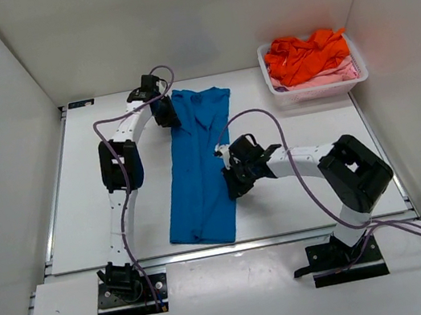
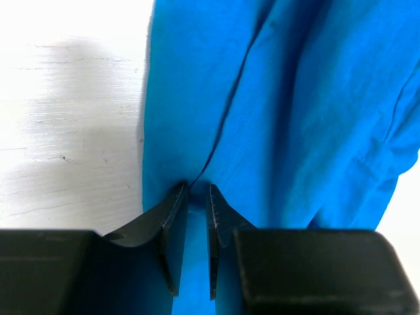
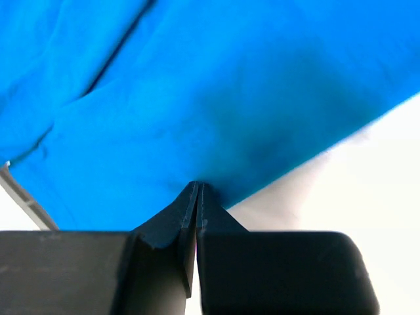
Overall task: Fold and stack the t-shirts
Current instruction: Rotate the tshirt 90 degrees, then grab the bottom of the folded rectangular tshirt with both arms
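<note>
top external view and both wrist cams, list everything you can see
blue t-shirt: one, bright blue, folded into a long strip lengthwise on the middle of the table
orange t-shirts: count unclear, vivid orange, heaped on top in the basket
pink t-shirts: count unclear, pale pink, under the orange ones in the basket
basket: one, white lattice, far right corner of the table
table: one, white, walled in by white panels
cables: two, purple, one along each arm
left gripper: black, at the shirt's far left edge, jaws narrow with a cloth fold between them
right gripper: black, shut, tips at the shirt's right edge
</note>
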`<state>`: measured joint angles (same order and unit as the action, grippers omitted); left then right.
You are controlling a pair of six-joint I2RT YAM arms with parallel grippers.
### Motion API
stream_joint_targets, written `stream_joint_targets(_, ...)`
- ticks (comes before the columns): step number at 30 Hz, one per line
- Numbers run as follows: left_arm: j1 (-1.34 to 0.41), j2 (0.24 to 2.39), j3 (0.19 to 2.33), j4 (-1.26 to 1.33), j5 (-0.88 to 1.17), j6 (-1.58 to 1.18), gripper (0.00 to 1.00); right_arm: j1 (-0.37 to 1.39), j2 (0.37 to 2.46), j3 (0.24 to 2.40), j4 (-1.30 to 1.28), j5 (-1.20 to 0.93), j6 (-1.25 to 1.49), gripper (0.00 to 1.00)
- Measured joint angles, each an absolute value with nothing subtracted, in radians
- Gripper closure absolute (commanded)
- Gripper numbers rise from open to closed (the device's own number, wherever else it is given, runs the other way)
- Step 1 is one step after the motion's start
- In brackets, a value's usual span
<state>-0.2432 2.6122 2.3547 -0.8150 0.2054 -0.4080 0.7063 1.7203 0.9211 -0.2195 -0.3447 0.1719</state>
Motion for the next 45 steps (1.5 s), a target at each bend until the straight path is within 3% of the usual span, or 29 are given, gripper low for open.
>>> stream_joint_targets(10,-0.258,2.607,2.354,-0.82,0.167,-0.408,0.7,0.659,1.682,0.888,-0.252,-0.345,0.108,1.0)
stream_joint_targets(17,-0.268,2.5,2.182,-0.777,0.147,-0.412,0.58,0.6,1.623,0.857,-0.324,-0.332,0.046,1.0)
stream_joint_targets(19,-0.264,2.447,2.12,-0.772,0.147,-0.416,0.54,0.592,1.602,0.851,-0.365,-0.326,0.03,0.94)
stream_joint_targets(23,-0.252,2.282,1.998,-0.735,0.146,-0.407,0.52,0.593,1.556,0.851,-0.435,-0.302,0.033,0.72)
stream_joint_targets(24,-0.25,2.216,1.937,-0.717,0.144,-0.4,0.51,0.597,1.539,0.852,-0.445,-0.297,0.041,0.66)
stream_joint_targets(28,-0.265,1.865,1.577,-0.64,0.136,-0.382,0.46,0.616,1.451,0.85,-0.453,-0.278,0.114,0.64)
stream_joint_targets(32,-0.386,1.494,1.115,-0.558,0.128,-0.393,0.44,0.645,1.348,0.796,-0.415,-0.27,0.221,0.6)
stream_joint_targets(36,-0.52,1.333,0.806,-0.536,0.162,-0.429,0.42,0.672,1.271,0.694,-0.39,-0.271,0.318,0.49)
stream_joint_targets(40,-0.546,1.274,0.64,-0.542,0.166,-0.471,0.4,0.688,1.247,0.628,-0.387,-0.269,0.386,0.45)
stream_joint_targets(45,-0.606,1.206,0.596,-0.511,0.169,-0.531,0.4,0.686,1.192,0.55,-0.371,-0.266,0.469,0.44)
